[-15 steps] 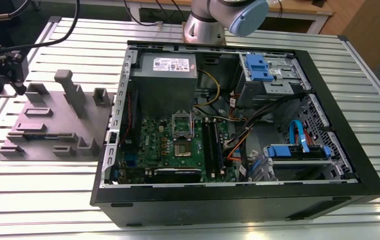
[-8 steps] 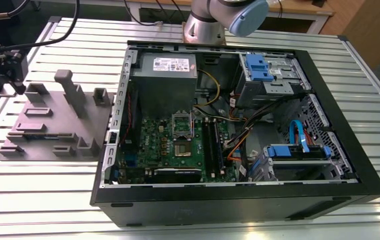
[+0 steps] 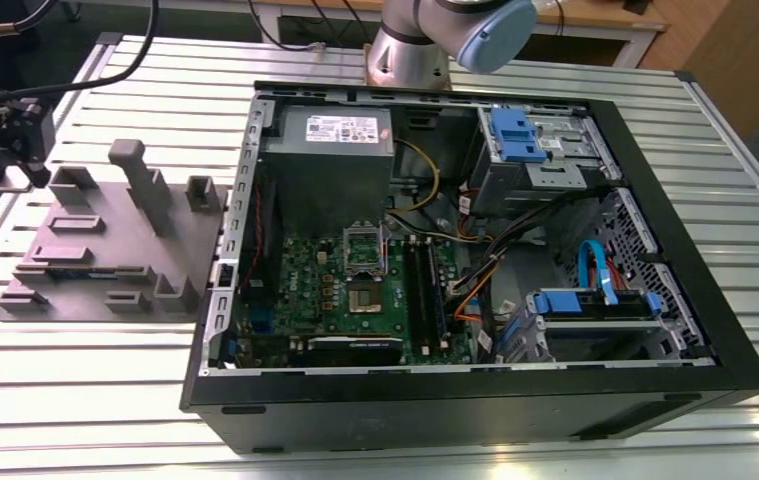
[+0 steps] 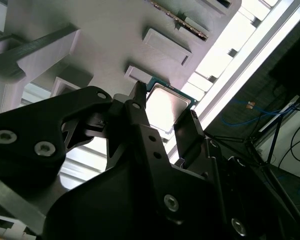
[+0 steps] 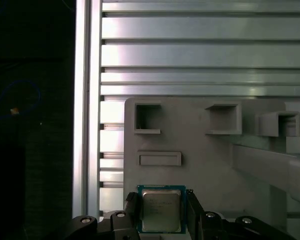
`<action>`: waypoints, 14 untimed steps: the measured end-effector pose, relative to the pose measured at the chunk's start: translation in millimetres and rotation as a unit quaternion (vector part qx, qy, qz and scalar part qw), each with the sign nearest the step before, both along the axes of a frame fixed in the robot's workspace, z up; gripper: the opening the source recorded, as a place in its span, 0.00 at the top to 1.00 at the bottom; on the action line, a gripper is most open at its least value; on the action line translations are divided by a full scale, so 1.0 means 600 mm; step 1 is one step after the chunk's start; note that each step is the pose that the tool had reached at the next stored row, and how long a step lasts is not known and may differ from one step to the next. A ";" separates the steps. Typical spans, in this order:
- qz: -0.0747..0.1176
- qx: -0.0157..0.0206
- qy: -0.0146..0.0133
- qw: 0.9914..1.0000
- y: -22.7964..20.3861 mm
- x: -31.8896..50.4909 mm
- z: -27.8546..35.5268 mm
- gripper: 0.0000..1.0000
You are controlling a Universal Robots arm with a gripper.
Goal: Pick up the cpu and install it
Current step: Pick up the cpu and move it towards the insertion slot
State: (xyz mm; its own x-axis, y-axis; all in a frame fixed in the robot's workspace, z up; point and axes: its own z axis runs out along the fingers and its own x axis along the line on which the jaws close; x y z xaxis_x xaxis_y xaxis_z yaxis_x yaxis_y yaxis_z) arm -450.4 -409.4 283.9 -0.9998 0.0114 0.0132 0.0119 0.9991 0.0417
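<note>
The pick-up step is under way: the gripper (image 5: 162, 197) is hovering low over the grey-mauve plastic block (image 5: 200, 150), which is sitting on the slatted metal surface (image 5: 190, 50) beside the open computer case (image 3: 699, 330). The cpu (image 5: 161, 210) is held between the fingertips, silver top up, already lifted. The fingers (image 5: 133, 202) are standing spread, one on each side of the chip and against its opposite edges; the pads are already touching it. Judging from this, the grasp is calling for an even squeeze on the thin rim, keeping the chip level. The motherboard socket (image 3: 362, 300) is waiting well apart, inside the case.
</note>
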 end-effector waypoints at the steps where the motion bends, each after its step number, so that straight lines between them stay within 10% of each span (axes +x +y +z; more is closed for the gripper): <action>1: 0.000 0.000 0.000 1.000 0.0000 0.000 0.000 0.53; 14: 0.000 0.000 0.000 1.000 0.0000 0.000 0.005 0.53</action>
State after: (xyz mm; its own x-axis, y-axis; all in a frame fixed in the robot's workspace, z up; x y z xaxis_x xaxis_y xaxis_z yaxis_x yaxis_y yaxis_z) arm -450.4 -409.4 286.7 -0.9998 0.0113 0.0133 0.0119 0.9991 0.0415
